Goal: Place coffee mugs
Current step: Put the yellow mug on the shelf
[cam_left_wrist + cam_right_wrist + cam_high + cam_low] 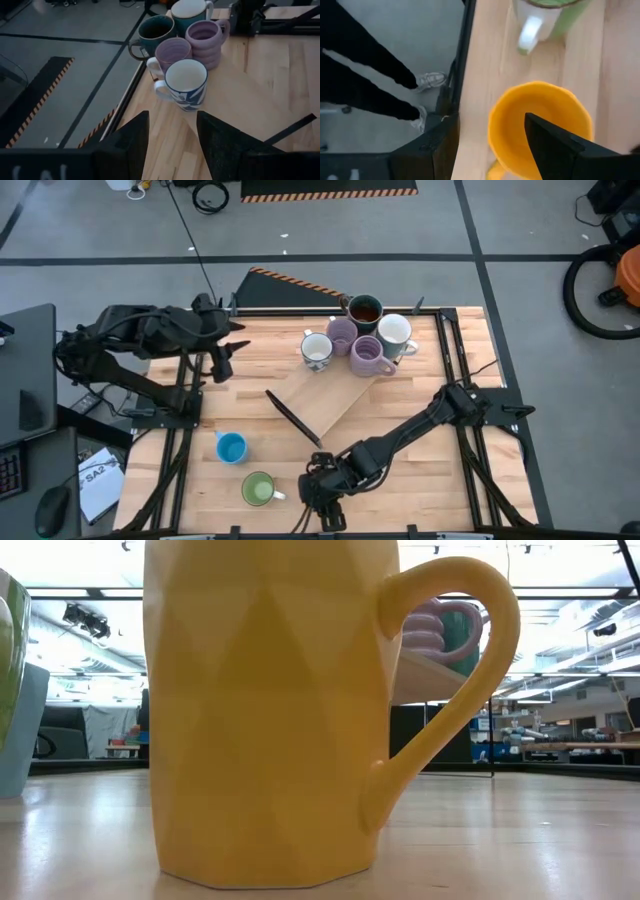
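Nearest you, at the table's front edge, your right gripper (pixel 322 502) stands over the yellow mug (pixel 540 127), which sits upright on the wood (pixel 420 480). In the right wrist view one finger (pixel 570 145) shows over the cup's opening and the other outside its wall, toward the table's rail (pixel 462 65); both are still above the rim, so nothing is gripped yet. A person's dark-clad legs and pale shoes (pixel 427 80) stand on the floor just past that rail. Just beside the yellow mug is the green mug (pixel 259 489), handle toward it and apart from it, and a little farther back the blue mug (pixel 231 447). That makes three single mugs along the front, with bare wood to the right of your right arm. Mid-table a thin wooden board (pixel 340 395) lies at a slant, a dark strip along its near edge, with open table on both sides. At the far edge five mugs cluster close: a white mug with a blue pattern (pixel 185 84), two lilac mugs (pixel 172 52) (pixel 206 37), the dark mug (pixel 155 31) and a white-and-teal mug (pixel 189 11). Your left gripper (pixel 222 363) hangs above the far left of the table, well apart from the cluster, jaws part open and holding nothing.
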You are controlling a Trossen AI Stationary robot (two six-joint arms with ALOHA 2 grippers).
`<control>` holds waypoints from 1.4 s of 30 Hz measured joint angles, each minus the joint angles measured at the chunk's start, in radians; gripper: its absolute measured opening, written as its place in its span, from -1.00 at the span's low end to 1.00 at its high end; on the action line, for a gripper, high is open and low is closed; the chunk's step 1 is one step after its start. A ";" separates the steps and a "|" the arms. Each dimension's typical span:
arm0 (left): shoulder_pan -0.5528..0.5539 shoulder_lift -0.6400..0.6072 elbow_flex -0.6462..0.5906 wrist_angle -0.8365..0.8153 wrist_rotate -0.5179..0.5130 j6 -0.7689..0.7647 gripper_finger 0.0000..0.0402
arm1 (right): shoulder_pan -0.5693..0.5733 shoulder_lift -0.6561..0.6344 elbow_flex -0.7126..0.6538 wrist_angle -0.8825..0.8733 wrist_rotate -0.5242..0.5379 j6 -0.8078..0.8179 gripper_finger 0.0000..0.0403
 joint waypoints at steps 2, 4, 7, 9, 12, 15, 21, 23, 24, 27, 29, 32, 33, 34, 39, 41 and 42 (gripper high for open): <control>0.000 0.001 0.000 -0.002 0.000 0.000 -0.15 | 0.003 0.009 0.001 0.005 0.006 -0.007 0.14; 0.000 0.002 0.000 -0.004 0.000 0.000 -0.15 | 0.003 0.027 0.001 0.002 0.008 -0.013 0.13; 0.000 0.002 0.000 -0.005 0.000 0.000 -0.15 | 0.003 0.057 0.001 0.003 0.004 -0.015 0.10; 0.000 0.003 0.000 -0.005 0.000 0.000 -0.15 | 0.006 0.075 0.000 -0.001 -0.001 -0.015 0.07; 0.000 0.003 0.000 -0.005 0.000 0.000 -0.15 | 0.007 0.092 0.000 -0.008 -0.005 -0.017 0.02; 0.000 0.003 0.000 -0.007 0.001 0.000 -0.15 | 0.008 0.103 0.000 -0.024 -0.005 -0.023 -0.04; 0.000 0.003 0.000 -0.007 0.001 0.001 -0.15 | 0.015 0.105 0.000 -0.049 0.014 -0.038 -0.24; 0.000 0.003 0.000 -0.007 0.000 0.001 -0.15 | 0.014 0.105 0.000 -0.057 0.006 -0.046 -0.32; 0.000 0.003 0.000 -0.007 0.001 0.002 -0.15 | 0.014 0.105 0.000 -0.065 0.005 -0.049 -0.36; 0.000 0.003 0.000 -0.008 0.000 0.002 -0.15 | 0.014 0.105 0.000 -0.094 0.003 -0.051 -0.47; 0.000 0.003 0.000 -0.008 0.000 0.002 -0.15 | 0.014 0.105 0.000 -0.100 -0.010 -0.051 -0.54; 0.000 0.003 0.000 -0.008 0.000 0.002 -0.15 | 0.016 0.105 0.000 -0.112 -0.039 -0.046 -0.65; 0.000 0.003 0.000 -0.008 0.000 0.002 -0.15 | 0.018 0.105 0.000 -0.119 -0.040 -0.044 -0.69; 0.000 0.003 0.000 -0.008 0.000 0.002 -0.15 | 0.021 0.104 0.000 -0.126 -0.039 -0.040 -0.72; 0.000 0.003 0.000 -0.010 0.001 -0.024 -0.15 | 0.029 0.079 0.002 -0.197 -0.055 -0.005 -0.81; 0.000 0.003 0.000 -0.013 0.001 -0.031 -0.15 | 0.037 0.070 0.001 -0.226 -0.062 -0.001 -0.81; 0.000 0.003 0.000 -0.017 0.001 -0.034 -0.15 | 0.042 0.064 0.000 -0.244 -0.063 0.002 -0.81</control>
